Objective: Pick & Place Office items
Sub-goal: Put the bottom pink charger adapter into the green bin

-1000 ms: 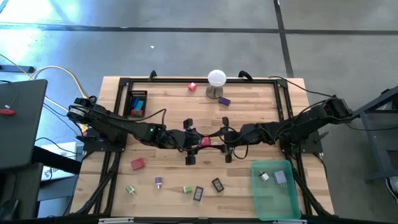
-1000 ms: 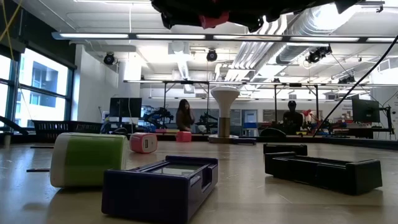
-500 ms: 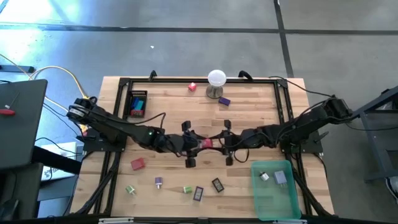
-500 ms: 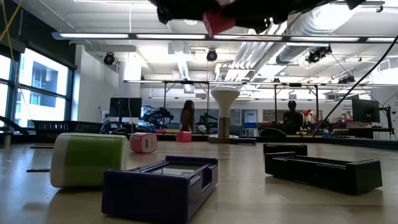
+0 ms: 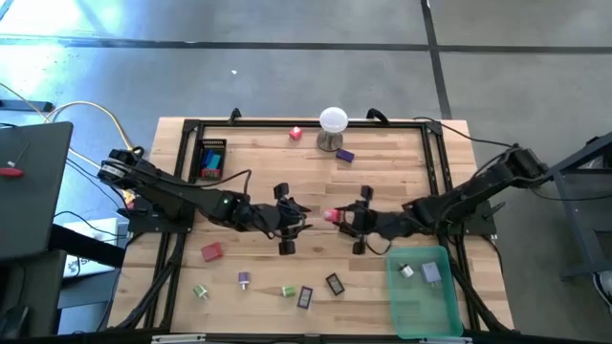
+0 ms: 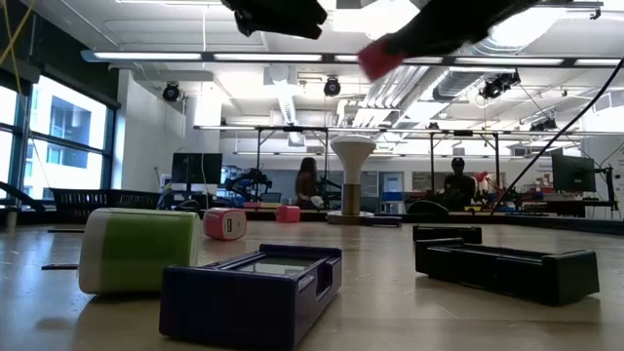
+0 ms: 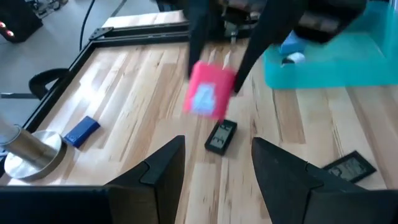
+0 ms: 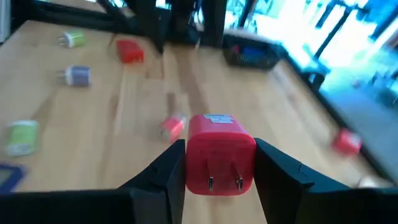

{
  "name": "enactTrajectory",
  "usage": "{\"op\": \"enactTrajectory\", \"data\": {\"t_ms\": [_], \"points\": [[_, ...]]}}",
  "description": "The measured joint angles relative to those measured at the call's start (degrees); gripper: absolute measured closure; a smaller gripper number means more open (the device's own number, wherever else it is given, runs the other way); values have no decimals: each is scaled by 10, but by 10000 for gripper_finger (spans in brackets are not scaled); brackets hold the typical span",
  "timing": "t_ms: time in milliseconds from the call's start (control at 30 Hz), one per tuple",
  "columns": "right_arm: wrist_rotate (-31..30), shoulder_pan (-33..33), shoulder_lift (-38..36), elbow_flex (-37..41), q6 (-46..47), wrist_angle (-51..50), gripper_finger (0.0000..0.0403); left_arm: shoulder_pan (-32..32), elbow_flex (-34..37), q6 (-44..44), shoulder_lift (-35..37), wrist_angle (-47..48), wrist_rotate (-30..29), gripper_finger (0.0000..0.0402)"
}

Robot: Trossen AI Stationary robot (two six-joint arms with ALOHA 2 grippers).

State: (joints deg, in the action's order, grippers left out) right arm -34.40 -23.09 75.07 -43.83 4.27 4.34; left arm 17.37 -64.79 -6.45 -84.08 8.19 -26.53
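Right hand (image 5: 337, 216) pinches the small red blocky plug-shaped charger (image 8: 221, 162), aloft mid-counter, prongs facing its wrist. Translucent green plastic bin (image 5: 421, 315) lies just rightward and nearer my counter edge; I judge the right arm closest. Left hand (image 5: 294, 218) spread, empty.

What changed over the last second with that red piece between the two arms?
The left tool let go of the red charger block and now hangs open. The right tool holds it and has drawn away toward the teal bin. The items on the table stayed put.
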Motion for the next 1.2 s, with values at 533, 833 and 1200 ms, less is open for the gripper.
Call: {"op": "enactTrajectory", "data": {"t_ms": [533,833,1200], "points": [[95,-239,-161,0,445,-240,263,-3,0,-49,7,36,0,112],[152,-348,-149,0,740,-365,261,-3,0,-56,6,49,0,111],[186,-401,-81,0,1000,-414,261,-7,0,-39,7,51,0,110]]}}
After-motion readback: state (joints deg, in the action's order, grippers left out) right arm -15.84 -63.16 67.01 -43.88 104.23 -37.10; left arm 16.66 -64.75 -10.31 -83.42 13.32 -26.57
